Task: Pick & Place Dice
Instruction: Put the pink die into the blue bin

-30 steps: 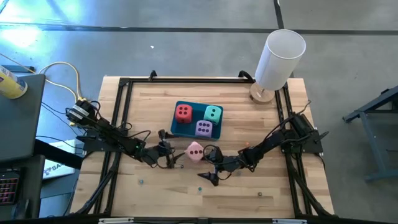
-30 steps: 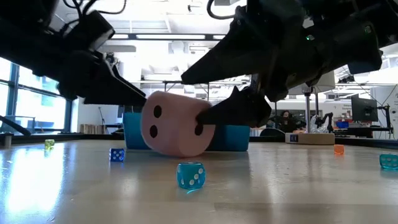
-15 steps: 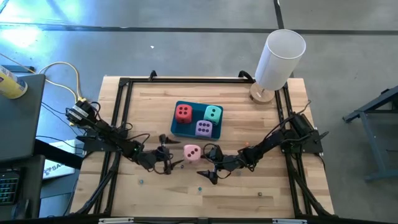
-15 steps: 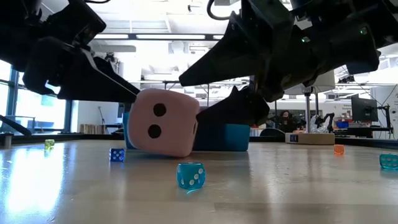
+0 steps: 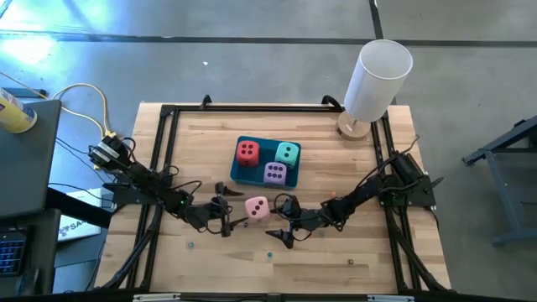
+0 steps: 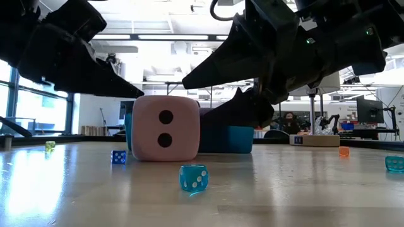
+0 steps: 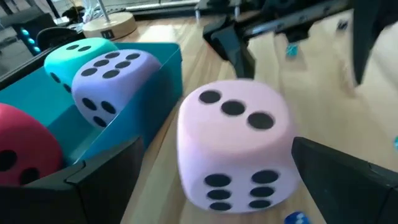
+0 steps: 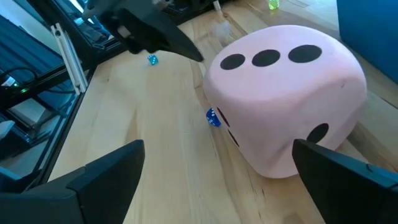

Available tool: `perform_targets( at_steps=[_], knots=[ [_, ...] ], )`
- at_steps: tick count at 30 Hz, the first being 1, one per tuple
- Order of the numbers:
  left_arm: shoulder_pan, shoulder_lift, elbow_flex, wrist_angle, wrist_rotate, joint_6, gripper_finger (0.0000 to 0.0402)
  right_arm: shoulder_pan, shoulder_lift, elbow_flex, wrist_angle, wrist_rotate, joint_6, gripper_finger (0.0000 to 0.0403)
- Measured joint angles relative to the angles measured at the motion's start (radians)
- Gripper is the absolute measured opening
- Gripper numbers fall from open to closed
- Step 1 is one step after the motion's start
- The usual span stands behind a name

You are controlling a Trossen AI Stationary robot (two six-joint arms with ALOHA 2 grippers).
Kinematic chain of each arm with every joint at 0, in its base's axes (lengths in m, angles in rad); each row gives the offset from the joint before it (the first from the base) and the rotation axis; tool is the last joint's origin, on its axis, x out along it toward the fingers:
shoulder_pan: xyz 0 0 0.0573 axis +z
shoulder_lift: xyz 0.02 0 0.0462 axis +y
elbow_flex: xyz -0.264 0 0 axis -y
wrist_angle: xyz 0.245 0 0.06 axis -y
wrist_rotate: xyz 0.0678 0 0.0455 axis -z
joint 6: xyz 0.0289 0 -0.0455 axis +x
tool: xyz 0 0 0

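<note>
High view: pink die (image 5: 257, 207) sits on the table between the left gripper (image 5: 225, 205) and right gripper (image 5: 281, 222), both spread wide, grasping nothing.

Pink die (image 5: 257, 207) sits flat on the table, three up; red (image 5: 247, 152), teal (image 5: 288, 153), purple (image 5: 275, 173) dice in the tray

A blue tray (image 5: 239, 163) sits on the wooden counter (image 5: 201, 143), just beyond the two end effectors. A white cylinder (image 5: 377, 78) stands on a round wooden base (image 5: 350, 129) at the far corner, well beyond the right end effector. Tiny dice (image 6: 193, 177) lie scattered on the counter nearer than both end effectors.
</note>
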Motion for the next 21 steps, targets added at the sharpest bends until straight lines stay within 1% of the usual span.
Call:
perform_targets(
  at_steps=[5, 10, 15, 18, 21],
  knots=[
    [-0.014, 0.0, 0.0, 0.024, 0.001, -0.072, 0.04, 0.0, 0.0, 0.0, 0.0, 0.0, 0.0, 0.04],
    [-0.007, 0.001, 0.0, 0.023, 0.001, -0.1, 0.04, 0.0, 0.0, 0.0, -0.001, 0.0, 0.0, 0.04],
    [0.006, 0.036, 0.003, 0.027, 0.0, -0.138, 0.04, 0.0, 0.0, 0.0, -0.001, 0.0, 0.0, 0.04],
    [0.006, 0.066, 0.012, 0.041, 0.001, -0.13, 0.04, 0.0, 0.0, 0.0, -0.001, 0.0, 0.0, 0.04],
    [0.005, 0.102, 0.016, 0.108, 0.002, -0.073, 0.04, 0.0, 0.0, 0.0, -0.001, 0.0, 0.0, 0.04]
  ],
)
